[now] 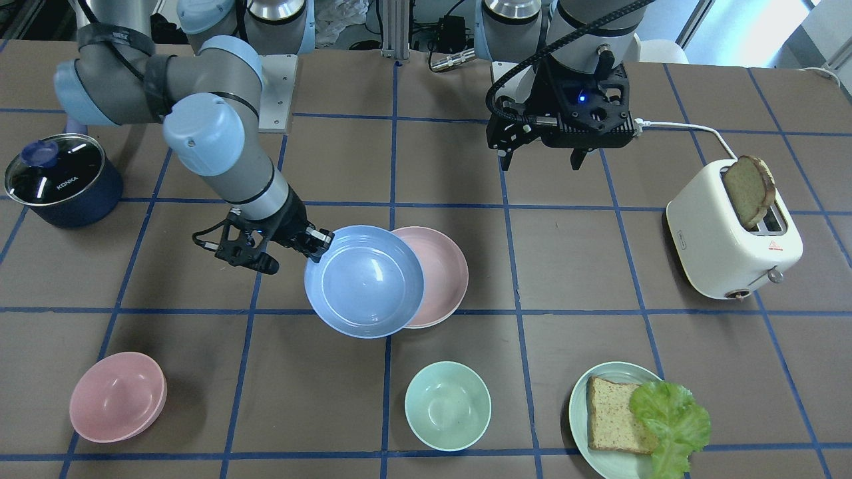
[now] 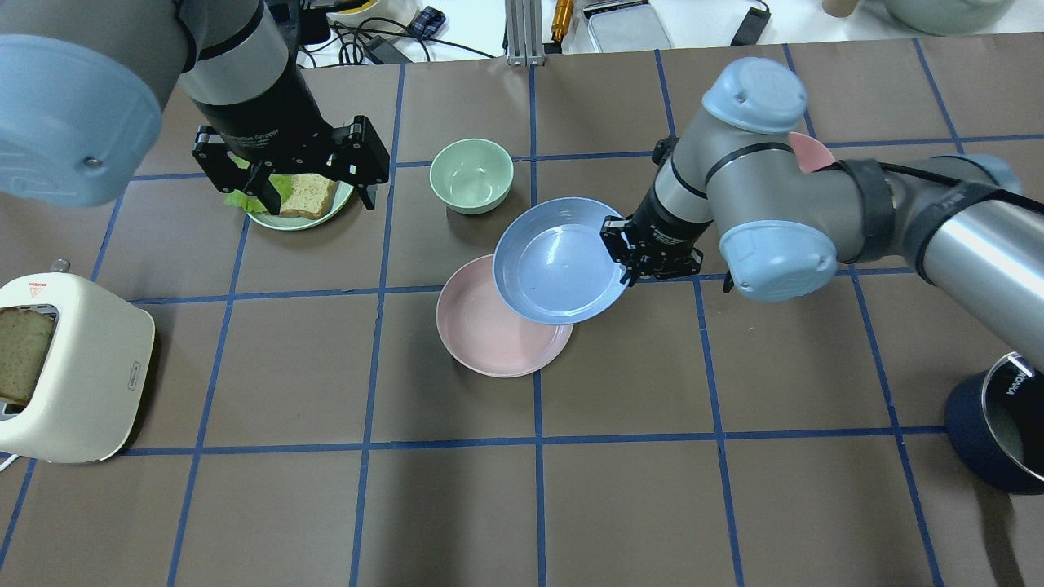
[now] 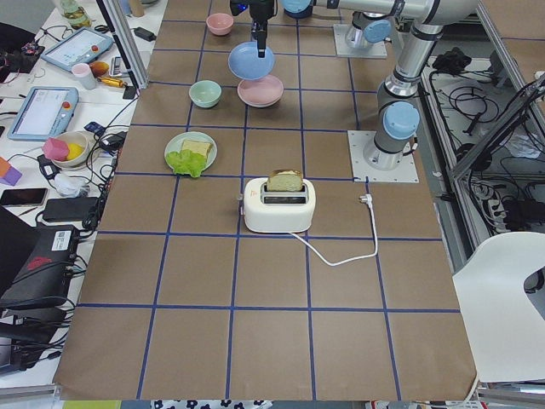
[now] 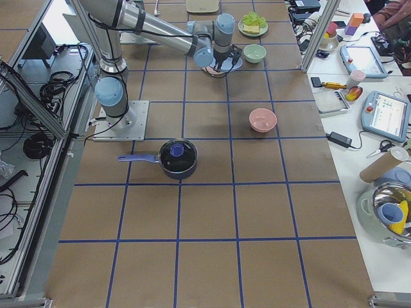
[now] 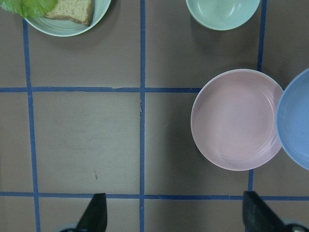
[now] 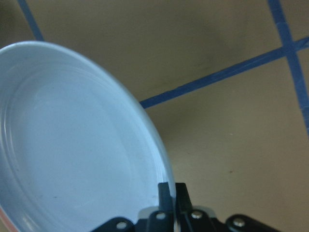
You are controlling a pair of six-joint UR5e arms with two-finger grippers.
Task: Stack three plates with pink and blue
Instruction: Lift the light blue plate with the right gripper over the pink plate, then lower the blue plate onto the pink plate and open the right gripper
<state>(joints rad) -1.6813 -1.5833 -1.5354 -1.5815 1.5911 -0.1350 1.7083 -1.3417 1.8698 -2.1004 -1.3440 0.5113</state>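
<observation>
On blue plate (image 1: 364, 281): right claw (image 1: 319, 244), tight

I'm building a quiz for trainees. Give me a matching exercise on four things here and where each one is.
1 blue plate
2 pink plate
3 lettuce
4 toast

a on the table, partly beneath another plate
b on the green plate
c rim gripped by the right tool
d standing in the toaster

Pairs: 1-c, 2-a, 3-b, 4-d

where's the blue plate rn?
Overhead view, near the middle: the blue plate is gripped by its rim in the right gripper, partly over the pink plate on its right side, with the mint bowl just beyond to the left.
</observation>
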